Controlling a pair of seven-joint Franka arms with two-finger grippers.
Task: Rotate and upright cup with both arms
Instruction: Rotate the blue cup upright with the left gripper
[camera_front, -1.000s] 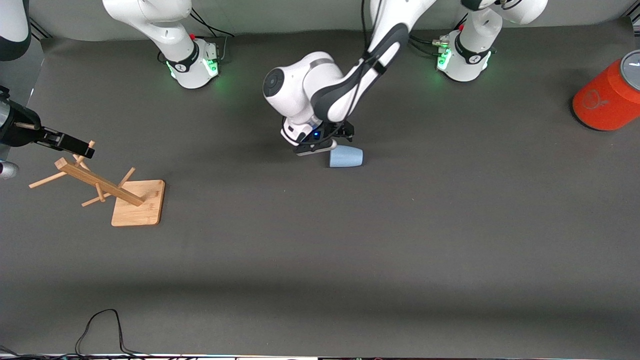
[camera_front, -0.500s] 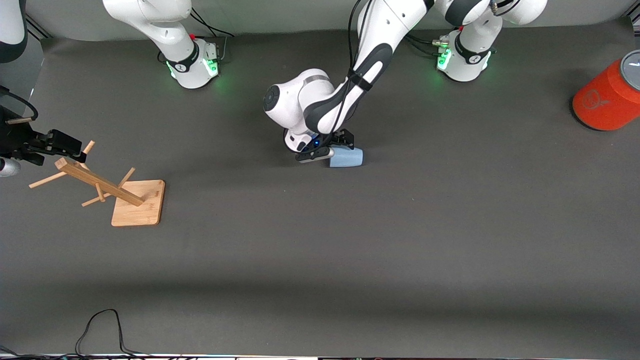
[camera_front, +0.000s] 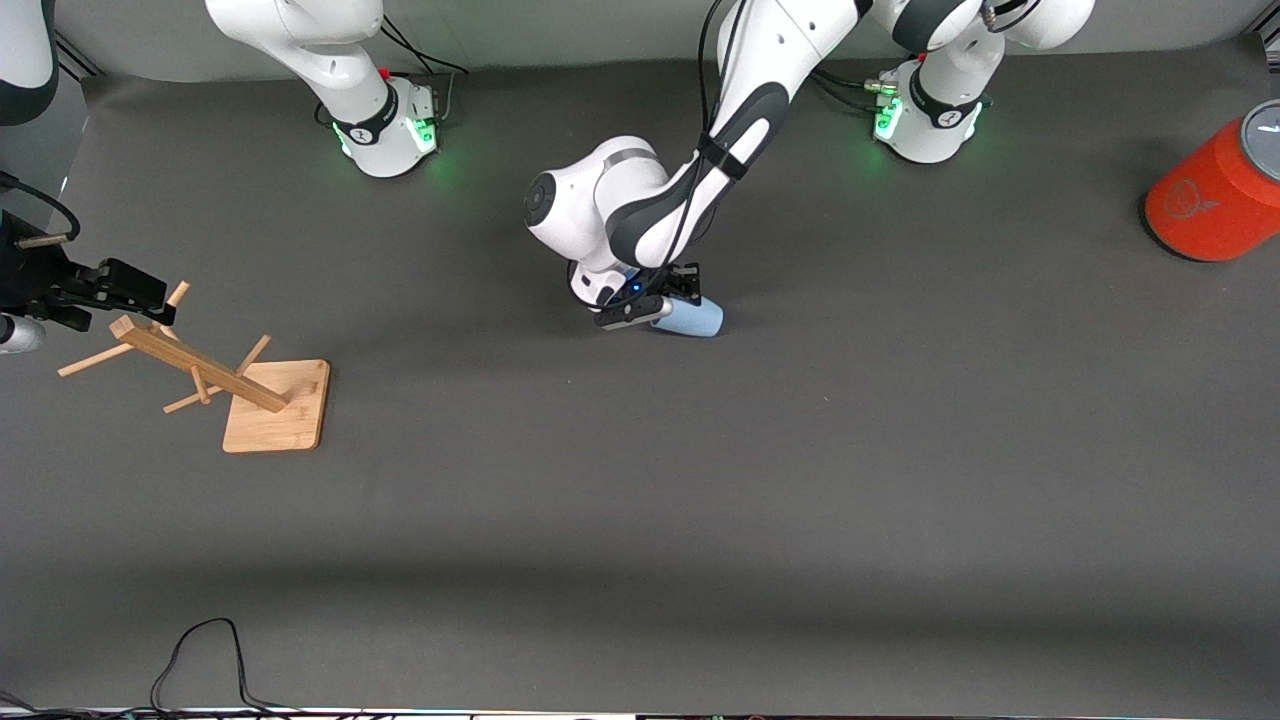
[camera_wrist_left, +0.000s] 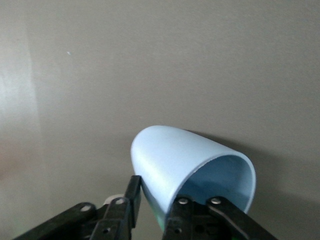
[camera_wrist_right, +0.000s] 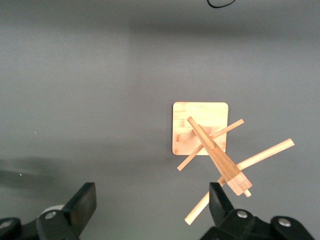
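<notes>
Cup (camera_front: 690, 318) lies mid-table, rack (camera_front: 240, 385) toward right arm's end

Your left arm is reaching down from its base to the middle of the table, and its left gripper (camera_front: 668, 302) is clamping its fingers (camera_wrist_left: 131, 200) on the cup (camera_front: 690, 318) rim, one inside and one outside. Your right arm is waiting, holding the right gripper (camera_wrist_right: 150, 200) aloft at its own table end, fingers spread wide.
</notes>
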